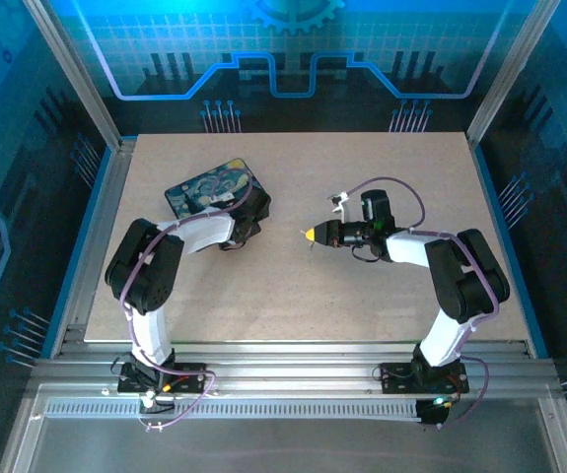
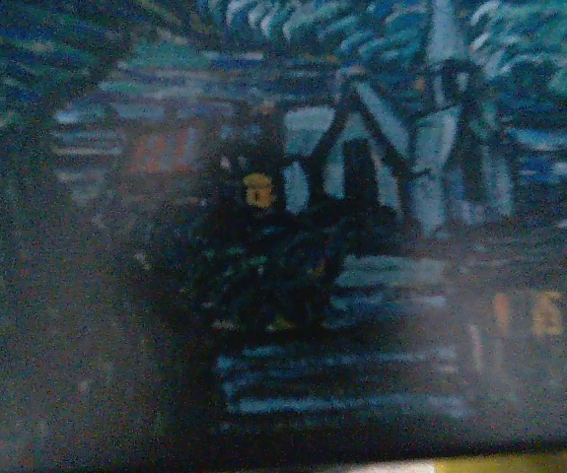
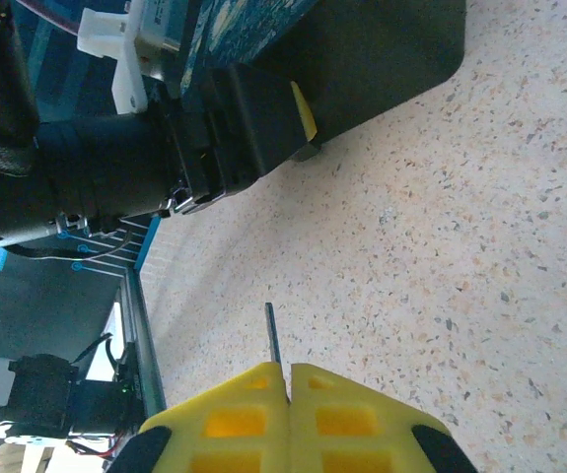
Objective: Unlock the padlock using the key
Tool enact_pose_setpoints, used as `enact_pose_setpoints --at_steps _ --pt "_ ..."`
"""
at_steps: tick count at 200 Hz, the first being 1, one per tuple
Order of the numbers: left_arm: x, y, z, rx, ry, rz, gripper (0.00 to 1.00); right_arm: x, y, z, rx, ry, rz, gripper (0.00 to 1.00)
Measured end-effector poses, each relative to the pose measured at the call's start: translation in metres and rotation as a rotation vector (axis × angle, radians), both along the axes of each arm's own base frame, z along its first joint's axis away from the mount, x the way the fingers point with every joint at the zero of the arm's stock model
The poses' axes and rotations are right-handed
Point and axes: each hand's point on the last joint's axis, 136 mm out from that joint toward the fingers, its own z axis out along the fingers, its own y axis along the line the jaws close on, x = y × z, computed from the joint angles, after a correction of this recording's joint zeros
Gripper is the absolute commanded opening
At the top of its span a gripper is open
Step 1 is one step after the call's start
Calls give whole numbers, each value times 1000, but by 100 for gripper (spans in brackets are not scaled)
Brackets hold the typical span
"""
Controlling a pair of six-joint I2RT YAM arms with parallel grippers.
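Edges: the counter [image 1: 382,296] is bounded by metal rails [image 1: 104,246] on the left, right and near sides, with upright frame posts at the two far corners. The printed box [image 1: 204,189] lies skewed in the left rear part, clear of the left rail and the far edge.

Open room: the right half and the near strip of the counter are bare. A bare gap also separates the box from the right gripper [image 1: 310,235], which stands over the middle of the counter, well apart from every rail.

Right jaws: we find them closed flat together, pinching the key [image 3: 272,335] between the yellow fingers [image 3: 234,419]. The slim blade projects just past the tips, left of the seam, and points toward the box.

Left gripper [image 1: 248,222]: it sits at the box's near right corner, with one yellow fingertip [image 3: 303,110] against the dark side of the box. We cannot tell how far its jaws are open, or whether they hold anything.

Padlock: the left wrist view is close and blurred on the box print, and we cannot tell its position.
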Motion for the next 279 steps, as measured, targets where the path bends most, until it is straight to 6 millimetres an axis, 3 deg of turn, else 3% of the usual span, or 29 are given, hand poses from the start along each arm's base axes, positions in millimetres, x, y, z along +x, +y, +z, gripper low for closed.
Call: enact_pose_setpoints --at_steps 67,180,207,246,279 --pt "0 3 -17 42 35 -8 51 2 -10 -4 1 15 -21 0" --pt "4 7 -18 95 42 -45 20 -1 -9 -7 7 30 -7 0" --pt "3 6 -18 88 49 -48 18 -4 -10 -9 8 38 -4 0" --pt "-13 -1 -12 -12 122 -75 15 -8 -11 -15 1 53 -1 0" --pt "-28 -18 11 -221 170 -92 12 -16 -6 -14 -11 49 23 0"
